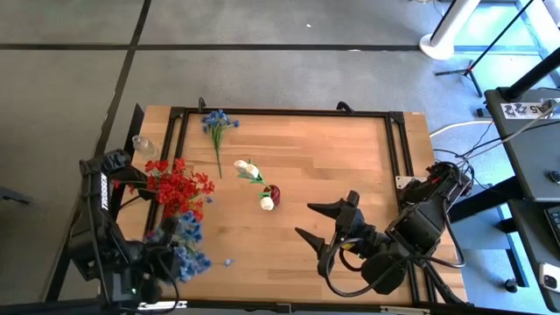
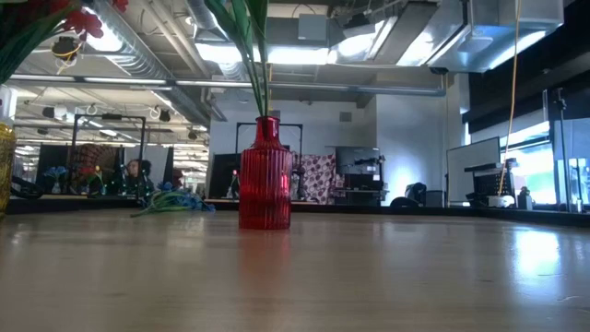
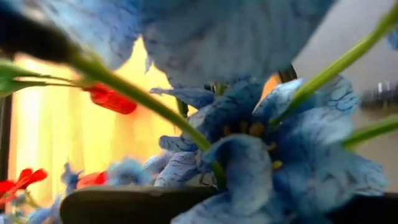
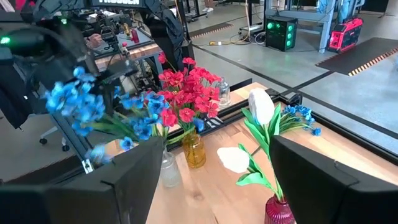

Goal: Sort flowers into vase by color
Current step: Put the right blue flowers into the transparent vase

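A bunch of blue flowers (image 1: pixel 186 254) sits at my left gripper (image 1: pixel 166 255) near the table's near left corner and fills the left wrist view (image 3: pixel 267 130). Red flowers (image 1: pixel 179 188) stand in an amber vase (image 4: pixel 194 149). White tulips (image 1: pixel 249 169) stand in a red vase (image 2: pixel 265 175). Another blue sprig (image 1: pixel 217 127) lies flat near the far edge. My right gripper (image 1: pixel 315 225) hovers open, right of the red vase, touching nothing. My left gripper holds the blue flowers (image 4: pixel 71 102) lifted above the table, blooms up beside the red bunch. The blooms (image 3: pixel 249 168) crowd in front of its fingers (image 3: pixel 124 204), so the place of contact and the kind of hold are hidden.
A clear glass vase (image 1: pixel 140 144) stands at the far left by the black frame rail (image 1: pixel 175 140). A second clear vase (image 4: pixel 168 169) stands next to the amber one. Bare wood lies in the middle and on the right of the table (image 1: pixel 350 166).
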